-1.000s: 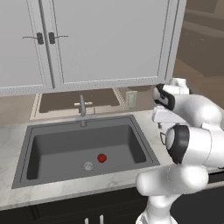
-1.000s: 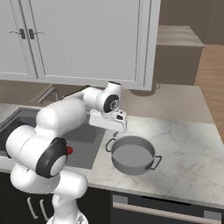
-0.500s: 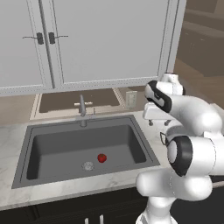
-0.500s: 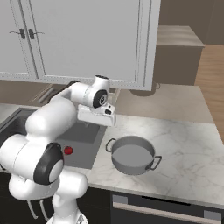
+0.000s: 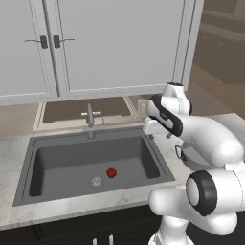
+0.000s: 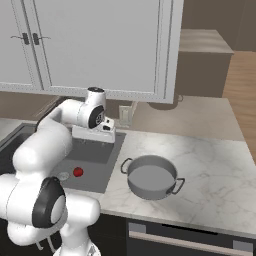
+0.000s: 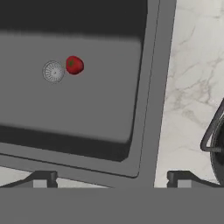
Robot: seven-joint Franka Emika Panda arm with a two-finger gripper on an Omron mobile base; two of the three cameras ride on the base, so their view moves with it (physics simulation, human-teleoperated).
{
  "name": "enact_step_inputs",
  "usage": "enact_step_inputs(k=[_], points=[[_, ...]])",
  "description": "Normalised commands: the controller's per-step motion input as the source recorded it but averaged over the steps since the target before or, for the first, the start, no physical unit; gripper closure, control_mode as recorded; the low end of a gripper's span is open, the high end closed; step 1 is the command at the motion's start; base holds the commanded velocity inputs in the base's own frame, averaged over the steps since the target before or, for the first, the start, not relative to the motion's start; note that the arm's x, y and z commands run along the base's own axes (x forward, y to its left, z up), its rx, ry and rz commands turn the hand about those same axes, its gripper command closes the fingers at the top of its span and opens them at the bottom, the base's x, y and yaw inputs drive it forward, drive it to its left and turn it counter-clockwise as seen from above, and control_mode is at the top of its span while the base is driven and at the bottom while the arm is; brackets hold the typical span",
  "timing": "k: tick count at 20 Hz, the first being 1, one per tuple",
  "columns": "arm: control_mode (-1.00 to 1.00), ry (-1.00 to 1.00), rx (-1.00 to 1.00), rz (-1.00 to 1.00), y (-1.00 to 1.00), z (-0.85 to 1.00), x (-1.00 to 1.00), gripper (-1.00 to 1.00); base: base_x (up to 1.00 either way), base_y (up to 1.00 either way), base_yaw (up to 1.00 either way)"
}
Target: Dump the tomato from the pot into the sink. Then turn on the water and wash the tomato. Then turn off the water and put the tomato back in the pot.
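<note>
A: Tomato (image 5: 111, 172) loc?
B: On sink (image 5: 45, 143) floor, just beside the drain (image 5: 96, 181), apart from it.
A: Pot (image 6: 150, 176)?
B: Upright on marble counter (image 6: 215, 165), right of sink, nothing in it.
A: Gripper (image 7: 109, 179)?
B: Fingers (image 7: 43, 179) spread wide, holding nothing, up over sink's right rim. Faucet (image 5: 90, 116) dry.
</note>
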Motion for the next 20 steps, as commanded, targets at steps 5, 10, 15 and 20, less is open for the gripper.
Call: enact_step_inputs(k=[5,10,15,20], points=[[-1.00,-0.21,0.01,0.04,0.49,0.00,0.00,-1.00,0.00,0.00,0.00],[-1.00,-0.19,0.05,0.01,0.38,0.00,0.04,-1.00,0.00,0.00,0.00],[-1.00,-0.12,0.07,0.00,0.30,0.00,0.23,-1.00,0.00,0.00,0.00],[-1.00,-0.09,0.08,0.00,0.36,0.01,0.23,-1.00,0.00,0.00,0.00]])
